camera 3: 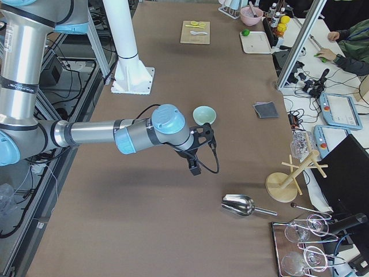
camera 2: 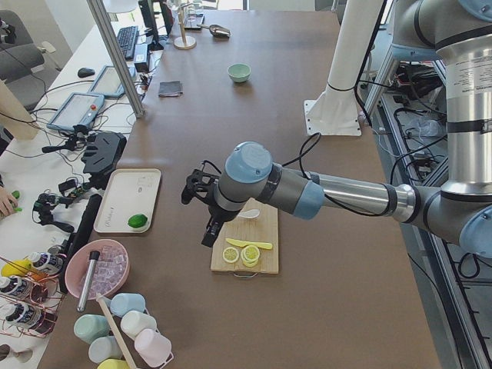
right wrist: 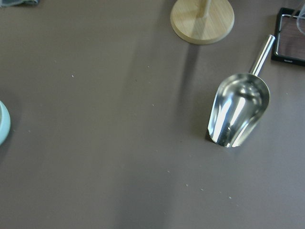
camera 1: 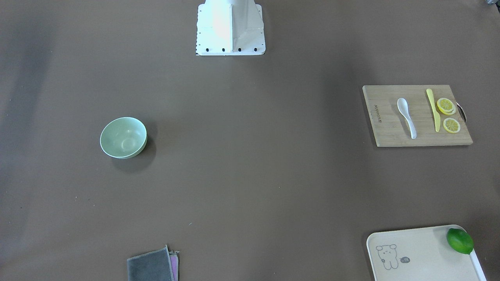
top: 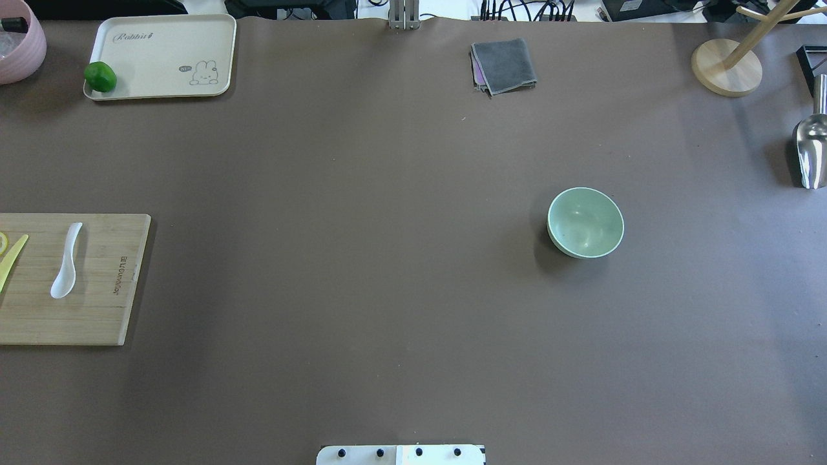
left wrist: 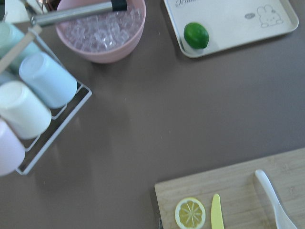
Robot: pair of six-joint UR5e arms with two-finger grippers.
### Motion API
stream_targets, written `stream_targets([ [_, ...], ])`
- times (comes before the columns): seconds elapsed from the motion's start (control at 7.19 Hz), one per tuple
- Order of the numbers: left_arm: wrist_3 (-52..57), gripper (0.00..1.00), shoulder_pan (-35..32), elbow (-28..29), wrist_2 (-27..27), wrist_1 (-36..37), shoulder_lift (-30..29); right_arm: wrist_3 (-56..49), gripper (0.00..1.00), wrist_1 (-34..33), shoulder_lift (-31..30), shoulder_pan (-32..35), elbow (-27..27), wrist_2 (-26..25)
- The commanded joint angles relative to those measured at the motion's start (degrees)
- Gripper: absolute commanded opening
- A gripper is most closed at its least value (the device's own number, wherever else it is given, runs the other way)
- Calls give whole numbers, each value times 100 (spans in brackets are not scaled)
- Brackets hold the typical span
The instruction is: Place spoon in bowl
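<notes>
The white spoon (camera 1: pixel 406 117) lies on a wooden cutting board (camera 1: pixel 386 128), next to a pale-yellow knife (camera 1: pixel 433 109) and lemon slices. It also shows in the overhead view (top: pixel 68 258) and the left wrist view (left wrist: pixel 274 202). The mint-green bowl (camera 1: pixel 123 137) stands empty on the table's other half, also in the overhead view (top: pixel 585 222). My left gripper (camera 2: pixel 209 231) hovers beside the board's far edge, above the table. My right gripper (camera 3: pixel 195 169) hovers near the bowl (camera 3: pixel 204 115). Both show only in side views; they are open.
A cream tray (top: pixel 161 39) holds a lime (top: pixel 100 76). A folded grey cloth (top: pixel 504 64) lies at the far edge. A metal scoop (right wrist: pixel 238 109) and a wooden stand base (right wrist: pixel 202 21) are by the right arm. A pink ice bowl (left wrist: pixel 100 28) and cup rack (left wrist: pixel 28 95) are by the left arm.
</notes>
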Motion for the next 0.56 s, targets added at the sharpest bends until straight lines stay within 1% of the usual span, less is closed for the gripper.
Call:
stream_targets([
  [0.0,-346,99,13,102,-257,-424,-79,2695,100,702,316,-994,86,81],
  [0.14,-400,99,39,110,-467,-896,112,4083,100,1290,360,-1713,121,-356],
  [0.28,-409,99,91,110,-791,-961,158,5550,100,2027,421,-2764,113,-1378],
  [0.42,-418,99,92,110,-994,-962,158,6591,100,2322,535,-3941,78,-2659],
])
